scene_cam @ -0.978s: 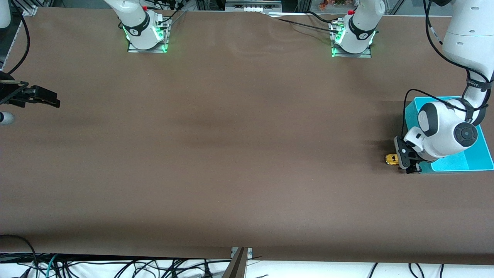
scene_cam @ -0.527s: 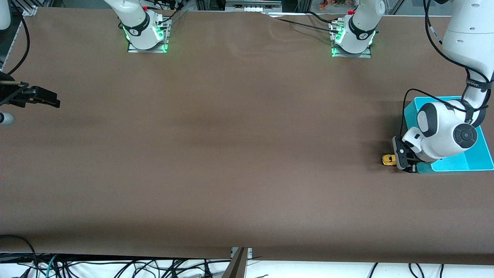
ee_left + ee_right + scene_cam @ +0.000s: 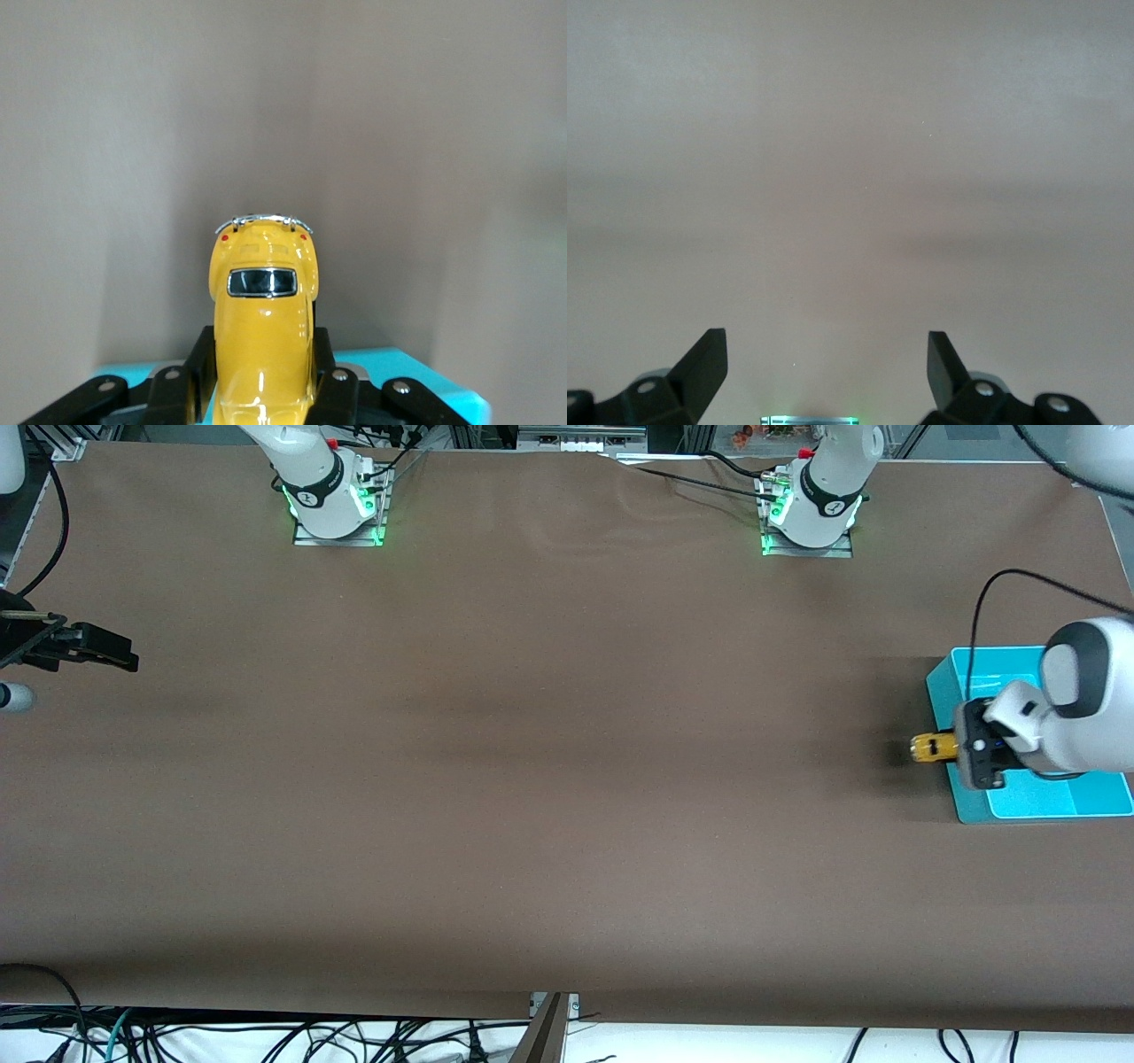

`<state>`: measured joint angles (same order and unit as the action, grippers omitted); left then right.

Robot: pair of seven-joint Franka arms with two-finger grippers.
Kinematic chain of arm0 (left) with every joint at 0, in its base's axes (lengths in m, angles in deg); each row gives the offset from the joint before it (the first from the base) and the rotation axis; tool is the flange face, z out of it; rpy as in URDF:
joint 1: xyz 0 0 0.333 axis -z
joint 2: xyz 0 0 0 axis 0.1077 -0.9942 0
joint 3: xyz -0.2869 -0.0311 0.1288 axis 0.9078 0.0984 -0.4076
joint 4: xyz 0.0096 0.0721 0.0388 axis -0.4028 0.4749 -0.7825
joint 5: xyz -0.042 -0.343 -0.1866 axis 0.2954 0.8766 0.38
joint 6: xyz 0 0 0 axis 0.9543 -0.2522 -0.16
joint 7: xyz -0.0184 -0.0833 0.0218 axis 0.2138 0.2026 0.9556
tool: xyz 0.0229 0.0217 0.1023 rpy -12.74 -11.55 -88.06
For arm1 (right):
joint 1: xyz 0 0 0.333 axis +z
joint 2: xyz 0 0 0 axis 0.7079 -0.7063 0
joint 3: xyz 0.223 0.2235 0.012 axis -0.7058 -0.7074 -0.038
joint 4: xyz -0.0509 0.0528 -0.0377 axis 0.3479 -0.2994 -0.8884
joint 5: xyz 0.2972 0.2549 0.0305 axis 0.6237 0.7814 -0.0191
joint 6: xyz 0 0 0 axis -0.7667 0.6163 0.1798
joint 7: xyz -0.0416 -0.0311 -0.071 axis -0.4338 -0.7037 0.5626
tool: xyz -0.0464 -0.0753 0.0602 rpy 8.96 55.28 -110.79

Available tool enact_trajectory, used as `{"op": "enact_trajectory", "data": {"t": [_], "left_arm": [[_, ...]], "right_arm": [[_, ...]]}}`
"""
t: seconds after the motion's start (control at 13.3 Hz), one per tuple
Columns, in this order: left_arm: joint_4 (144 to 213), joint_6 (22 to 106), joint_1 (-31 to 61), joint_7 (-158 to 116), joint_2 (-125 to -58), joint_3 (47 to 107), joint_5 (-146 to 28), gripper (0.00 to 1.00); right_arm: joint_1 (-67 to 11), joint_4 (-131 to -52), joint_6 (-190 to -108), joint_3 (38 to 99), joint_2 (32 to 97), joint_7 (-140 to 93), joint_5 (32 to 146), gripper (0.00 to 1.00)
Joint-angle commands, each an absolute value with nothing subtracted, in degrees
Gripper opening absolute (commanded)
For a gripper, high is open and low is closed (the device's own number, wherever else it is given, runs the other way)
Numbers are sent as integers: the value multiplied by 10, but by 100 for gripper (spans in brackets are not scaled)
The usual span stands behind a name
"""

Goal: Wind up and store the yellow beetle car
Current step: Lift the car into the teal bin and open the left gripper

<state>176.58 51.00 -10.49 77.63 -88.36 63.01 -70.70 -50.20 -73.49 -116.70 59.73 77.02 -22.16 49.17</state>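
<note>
Yellow beetle car [image 3: 263,332] in left hand [image 3: 263,390]

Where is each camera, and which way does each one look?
Front view: high up across the table, facing both robot bases; shows the left gripper holding the yellow car by the teal bin, the right gripper waiting at the table's other end.
Left wrist view: on the left arm's wrist, looking along its fingers at the car, bin and table.
Right wrist view: on the right arm's wrist, seeing only its open fingers over bare table.
Shared: front and left wrist views both show car and bin.
</note>
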Motion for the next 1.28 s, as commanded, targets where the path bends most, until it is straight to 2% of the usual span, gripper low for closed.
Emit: {"op": "enact_trajectory", "data": {"t": [0.0, 0.15, 0.38, 0.53, 0.75, 0.83, 0.9, 0.98, 1.05, 1.2], "left_arm": [[1766, 466, -159, 790, -860, 619, -712, 12], [1768, 501, -213, 815, -882, 619, -749, 12], [1773, 615, -268, 941, -941, 619, -752, 14], [1790, 690, -277, 987, -980, 619, -745, 13], [1814, 740, -278, 989, -1000, 620, -743, 16], [1814, 745, -278, 988, -1008, 620, -742, 23], [1812, 745, -278, 989, -1010, 620, -742, 43], [1811, 738, -278, 989, -1001, 620, -742, 96], [1811, 732, -277, 990, -990, 620, -742, 100], [1798, 686, -271, 983, -963, 624, -742, 100]], "right_arm": [[-505, -741, -1160, 596, 777, -232, 494, 100], [-504, -740, -1161, 596, 777, -232, 495, 100], [-503, -740, -1161, 595, 777, -230, 496, 100], [-503, -740, -1161, 595, 777, -230, 497, 100], [-503, -740, -1161, 595, 777, -230, 497, 100], [-503, -740, -1161, 595, 777, -230, 497, 100], [-503, -740, -1161, 595, 777, -230, 497, 100], [-503, -740, -1161, 595, 777, -230, 497, 100], [-503, -740, -1161, 596, 777, -230, 497, 100], [-504, -740, -1161, 595, 777, -230, 497, 100]]}}
